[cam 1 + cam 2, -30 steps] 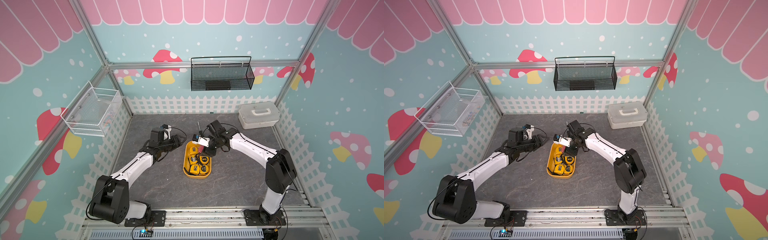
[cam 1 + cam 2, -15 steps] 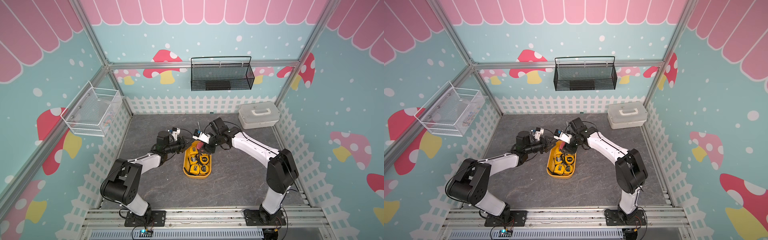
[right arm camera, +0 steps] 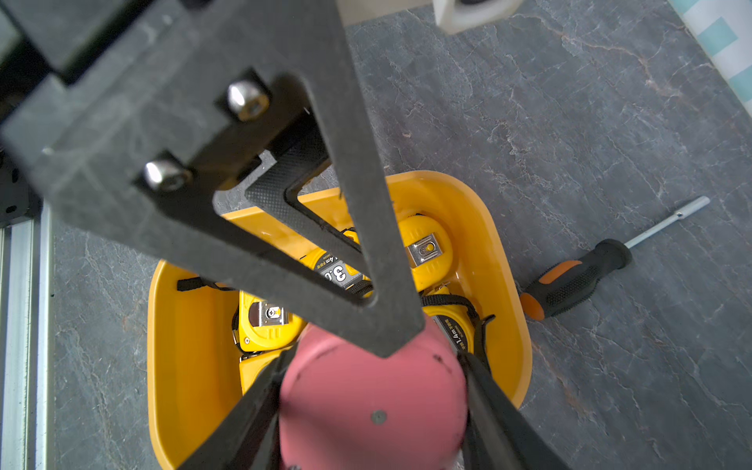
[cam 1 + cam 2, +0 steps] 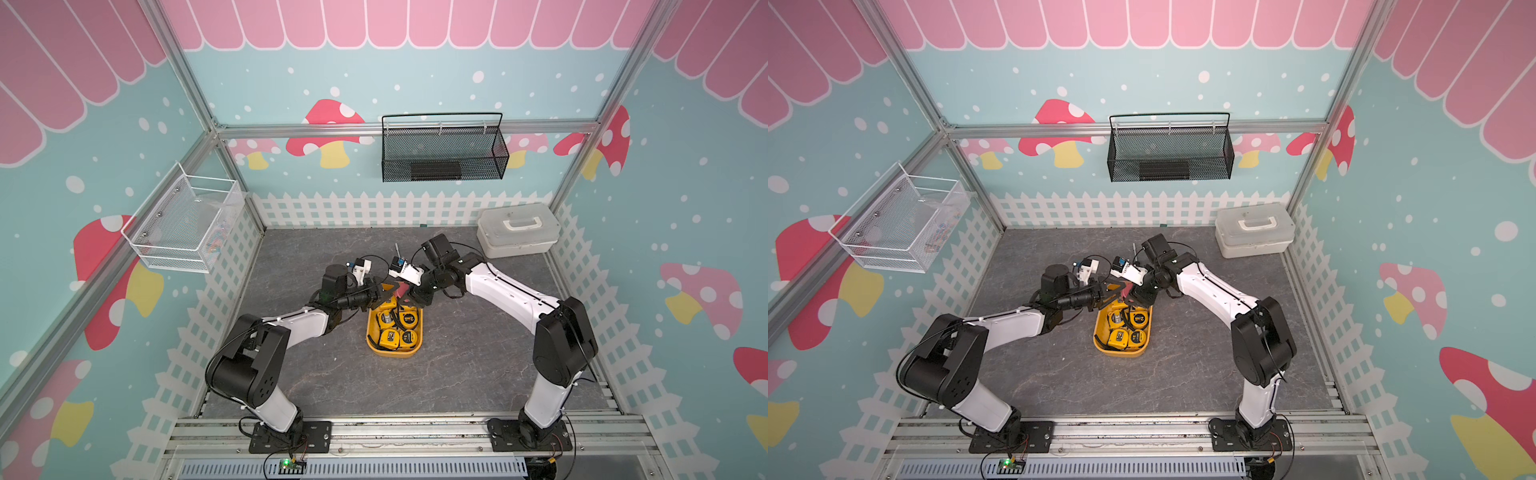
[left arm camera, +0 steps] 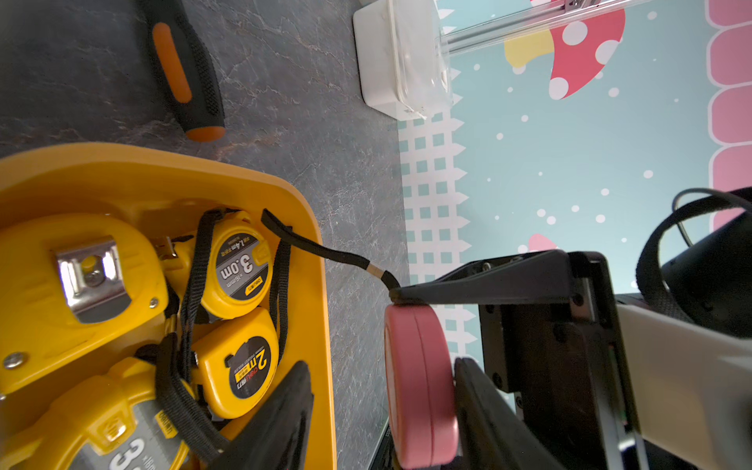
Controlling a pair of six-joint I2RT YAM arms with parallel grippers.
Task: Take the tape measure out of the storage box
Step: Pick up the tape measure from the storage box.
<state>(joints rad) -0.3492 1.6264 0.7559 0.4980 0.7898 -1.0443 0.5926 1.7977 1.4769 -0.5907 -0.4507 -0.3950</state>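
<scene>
Teal mushroom-print walls, white picket trim, grey stone floor

One yellow tape measure is showing "3.0m" and "×16mm" on its round label; a smaller tape measure beside it is showing "2m".

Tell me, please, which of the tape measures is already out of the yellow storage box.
The round pink tape measure, gripped on its rim by the right gripper, clear of the storage box. The yellow tape measures all lie inside it.

The round pink tape measure is held above the shallow yellow-orange storage box.
</scene>
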